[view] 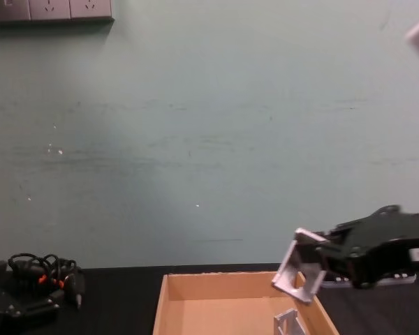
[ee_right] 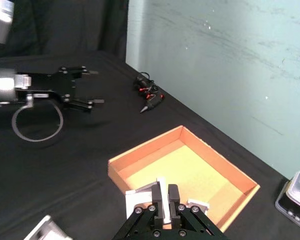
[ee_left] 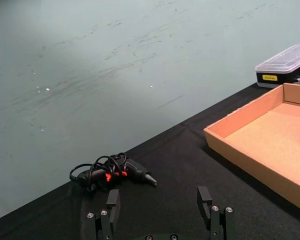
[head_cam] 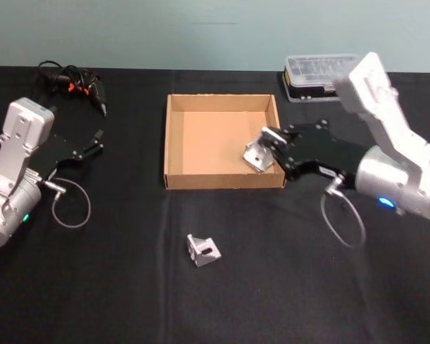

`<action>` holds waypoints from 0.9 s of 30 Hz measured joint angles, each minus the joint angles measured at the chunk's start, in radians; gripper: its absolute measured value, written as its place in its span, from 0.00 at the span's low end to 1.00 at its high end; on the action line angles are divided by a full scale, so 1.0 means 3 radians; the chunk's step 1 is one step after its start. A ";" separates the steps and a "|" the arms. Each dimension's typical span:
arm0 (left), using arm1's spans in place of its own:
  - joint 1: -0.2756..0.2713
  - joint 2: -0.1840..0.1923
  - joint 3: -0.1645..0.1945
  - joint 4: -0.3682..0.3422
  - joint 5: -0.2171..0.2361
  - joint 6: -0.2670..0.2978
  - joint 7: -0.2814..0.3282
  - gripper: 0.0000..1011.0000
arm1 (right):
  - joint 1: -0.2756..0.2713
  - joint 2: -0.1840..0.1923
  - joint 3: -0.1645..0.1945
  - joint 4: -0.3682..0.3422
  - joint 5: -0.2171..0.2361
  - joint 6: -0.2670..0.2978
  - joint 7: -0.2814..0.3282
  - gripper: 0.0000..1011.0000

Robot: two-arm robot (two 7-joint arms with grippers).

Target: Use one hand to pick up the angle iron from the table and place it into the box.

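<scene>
I see a matte black table (head_cam: 287, 301) running to the far wall in the head view. Sitting directly on it: tan cardboard box (head_cam: 222, 179) at upper centre, clear-lidded plastic case (head_cam: 312, 75) at upper right, near the box's far right corner, and a corded black tool (head_cam: 75, 82) with its cable bunched up at upper left. One angle iron (head_cam: 203, 249) lies loose on the tabletop at lower centre, apart from the box's near wall.
</scene>
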State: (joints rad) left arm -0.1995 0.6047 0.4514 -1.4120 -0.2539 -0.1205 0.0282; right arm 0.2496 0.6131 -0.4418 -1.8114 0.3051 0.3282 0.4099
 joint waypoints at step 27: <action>0.0000 0.0000 0.0000 0.0000 0.0000 0.0000 0.0000 1.00 | 0.0802 -0.0993 -0.0384 0.1537 -0.0468 0.0074 0.0021 0.08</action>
State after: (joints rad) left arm -0.1995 0.6047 0.4513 -1.4120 -0.2539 -0.1206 0.0283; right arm 0.4902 0.3152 -0.5570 -1.3503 0.1648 0.3506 0.4161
